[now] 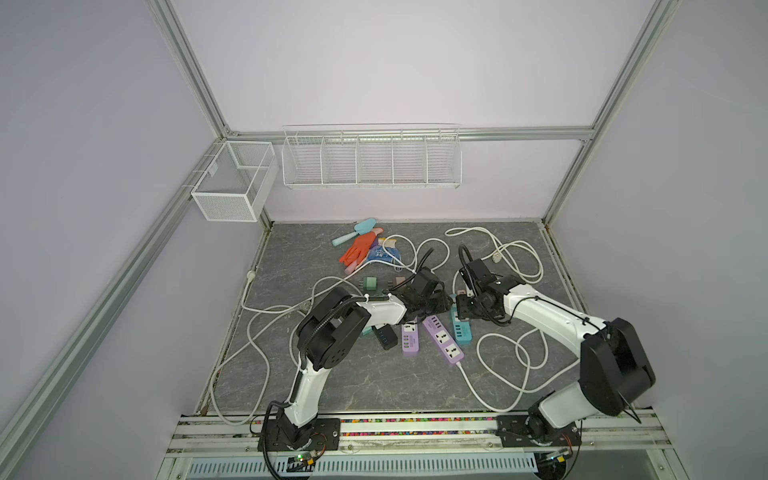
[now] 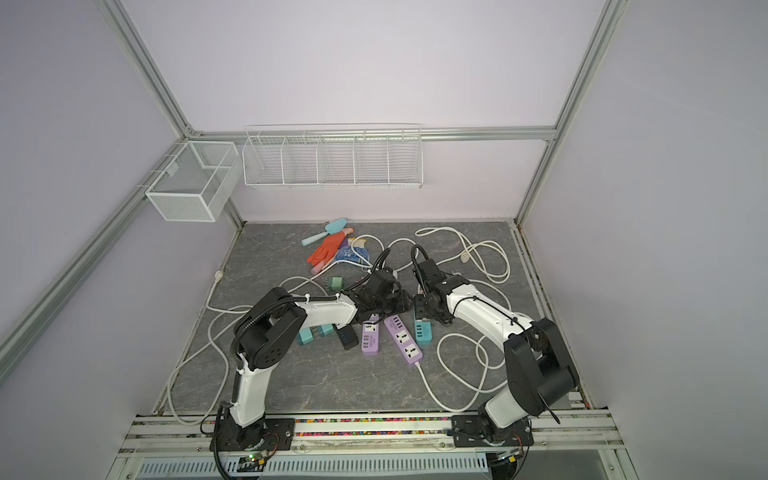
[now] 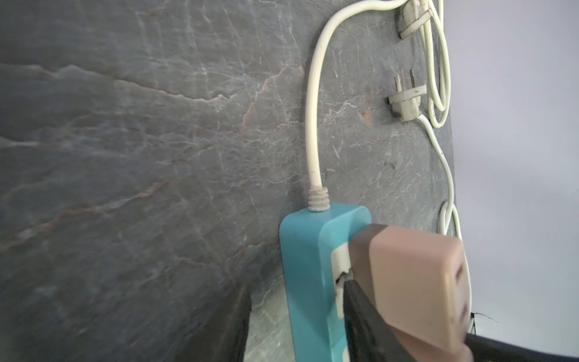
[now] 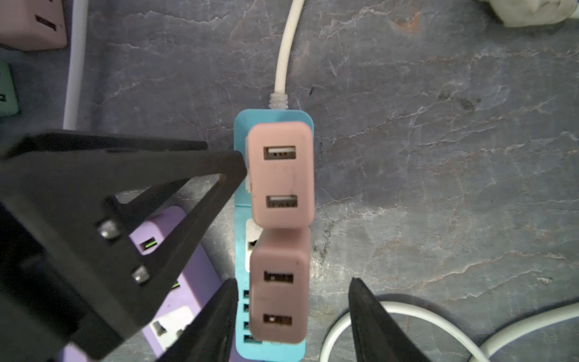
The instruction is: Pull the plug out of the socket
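Two plugs sit in teal socket strip (image 4: 240, 225). My left fingers (image 4: 203, 163) touch pale pink plug (image 4: 282, 175), clamp unclear; my right fingers (image 4: 369, 322) apart, straddling darker plug (image 4: 279, 297).

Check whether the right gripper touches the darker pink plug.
Apart. Right wrist view: right gripper straddles the darker pink plug, gaps showing on both sides.
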`<state>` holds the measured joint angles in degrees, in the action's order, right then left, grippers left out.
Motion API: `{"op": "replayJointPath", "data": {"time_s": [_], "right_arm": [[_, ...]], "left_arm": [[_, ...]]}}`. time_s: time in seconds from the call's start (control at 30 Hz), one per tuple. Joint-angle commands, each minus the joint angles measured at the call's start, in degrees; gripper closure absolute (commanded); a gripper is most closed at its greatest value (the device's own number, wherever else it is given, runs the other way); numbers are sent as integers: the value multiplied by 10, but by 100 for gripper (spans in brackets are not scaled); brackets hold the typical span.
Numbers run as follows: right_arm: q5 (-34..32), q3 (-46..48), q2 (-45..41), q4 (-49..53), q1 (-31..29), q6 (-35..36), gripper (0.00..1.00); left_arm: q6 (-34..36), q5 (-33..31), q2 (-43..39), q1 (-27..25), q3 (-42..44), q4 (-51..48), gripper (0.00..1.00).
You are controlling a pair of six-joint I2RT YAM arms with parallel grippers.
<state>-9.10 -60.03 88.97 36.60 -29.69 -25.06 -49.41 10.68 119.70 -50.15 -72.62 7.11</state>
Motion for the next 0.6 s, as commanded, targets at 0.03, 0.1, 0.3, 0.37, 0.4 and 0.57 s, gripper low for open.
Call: {"op": "replayJointPath", "data": {"time_s": [0.03, 0.1, 0.3, 0.37, 0.4, 0.57], "right_arm": [[1, -7, 16, -14, 3, -2, 44], [2, -4, 18, -19, 4, -4, 45], [8, 4, 25, -25, 3, -3, 50], [7, 10, 25, -28, 3, -4, 51], [5, 11, 27, -28, 3, -4, 51], [0, 18, 31, -34, 3, -4, 55]], "left_arm": [[3, 21, 21, -4, -24, 3, 55], [8, 30, 30, -4, -39, -18, 56], [17, 25, 36, -4, -50, -42, 60], [22, 24, 38, -4, -54, -58, 60], [23, 20, 37, -3, -51, -58, 61], [39, 14, 38, -4, -56, -81, 62]]}}
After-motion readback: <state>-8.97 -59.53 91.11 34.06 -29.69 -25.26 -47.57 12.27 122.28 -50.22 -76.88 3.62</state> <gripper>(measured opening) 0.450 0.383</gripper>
